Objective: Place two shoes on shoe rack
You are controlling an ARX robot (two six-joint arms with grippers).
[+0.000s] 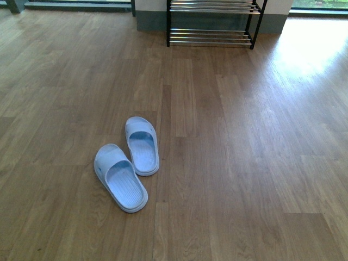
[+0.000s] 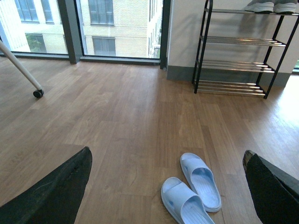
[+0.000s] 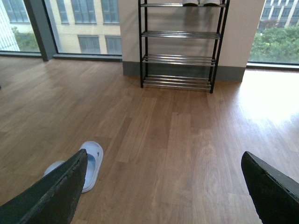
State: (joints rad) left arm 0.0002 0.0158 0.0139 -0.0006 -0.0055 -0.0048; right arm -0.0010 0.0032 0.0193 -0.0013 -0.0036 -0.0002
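Observation:
The shoe rack point(image 1: 211, 24) stands against the far wall, a black frame with chrome bars; the front view shows only its lower tiers. In the left wrist view the rack point(image 2: 240, 51) carries the two grey sneakers point(image 2: 270, 5) with white soles on its top tier. The right wrist view also shows the rack point(image 3: 180, 46), with the sneakers' soles point(image 3: 201, 2) at the picture's edge. My left gripper point(image 2: 167, 154) is open and empty above the floor. My right gripper point(image 3: 164, 156) is open and empty. Neither arm shows in the front view.
A pair of pale blue slide sandals point(image 1: 128, 160) lies on the wood floor, near my left gripper point(image 2: 194, 189); both show in the right wrist view point(image 3: 91, 161). A white pole on a caster point(image 2: 37, 93) stands by the windows.

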